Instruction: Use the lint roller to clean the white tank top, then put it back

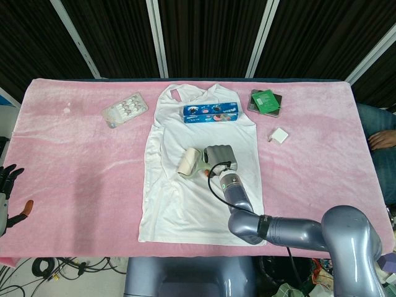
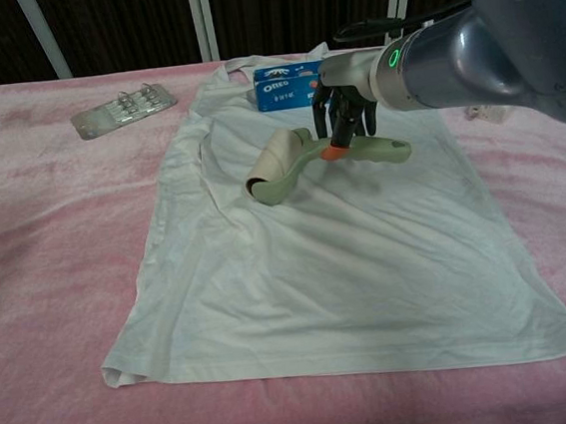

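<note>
The right hand gripped the lint roller on the white tank top, its fingers hiding mid-handle; the left hand, cut off at nine o'clock, held nothing.

Bright, even light from overhead floods the pink table cover in the head view, and the white tank top sits close to washed out. Shadows are soft and short; in the chest view a faint one lies under the lint roller. The big grey arm nearest the chest camera looks soft, slightly out of focus. The background stays dark.
</note>
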Tool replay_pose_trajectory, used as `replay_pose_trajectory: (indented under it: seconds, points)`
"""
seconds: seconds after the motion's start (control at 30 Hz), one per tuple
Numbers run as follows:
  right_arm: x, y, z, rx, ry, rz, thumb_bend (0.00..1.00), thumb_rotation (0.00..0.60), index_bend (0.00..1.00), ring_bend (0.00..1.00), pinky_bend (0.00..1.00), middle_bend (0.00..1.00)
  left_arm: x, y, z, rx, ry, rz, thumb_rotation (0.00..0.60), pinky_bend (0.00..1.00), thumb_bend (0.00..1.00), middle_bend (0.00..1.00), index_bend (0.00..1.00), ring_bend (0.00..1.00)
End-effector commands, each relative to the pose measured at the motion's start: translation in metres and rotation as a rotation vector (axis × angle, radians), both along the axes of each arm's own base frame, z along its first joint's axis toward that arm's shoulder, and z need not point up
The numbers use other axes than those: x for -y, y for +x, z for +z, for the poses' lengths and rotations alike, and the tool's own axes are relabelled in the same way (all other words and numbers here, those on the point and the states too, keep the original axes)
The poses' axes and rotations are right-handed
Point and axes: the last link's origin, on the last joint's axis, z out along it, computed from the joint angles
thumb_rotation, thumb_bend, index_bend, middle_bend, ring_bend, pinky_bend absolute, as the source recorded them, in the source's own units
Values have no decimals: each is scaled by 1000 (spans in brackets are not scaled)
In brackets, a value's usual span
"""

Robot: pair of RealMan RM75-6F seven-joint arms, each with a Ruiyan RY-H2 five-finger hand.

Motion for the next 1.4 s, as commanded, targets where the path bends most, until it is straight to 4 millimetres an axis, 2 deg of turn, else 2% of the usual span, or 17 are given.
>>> replay_pose_trajectory:
  seconds: [0.03,0.53,0.93,1.4]
  points:
    - [-4,-8,5,-51,13,10,572,600,908,674,444,718,0,0,0,-1,0,0,600,0,318,85,149,36]
    - [-9,-34,31,-170,42,-47,576,600,910,674,444,719,1,0,-1,-7,-3,1,600,0,318,85,149,36]
    - [-18,-66,52,-242,78,-96,580,600,911,674,445,719,2,1,-2,-8,-3,-1,600,0,317,85,149,36]
    - [-25,-90,79,-256,113,-150,585,600,914,675,444,721,2,1,-3,-10,-6,-2,600,0,317,85,149,36]
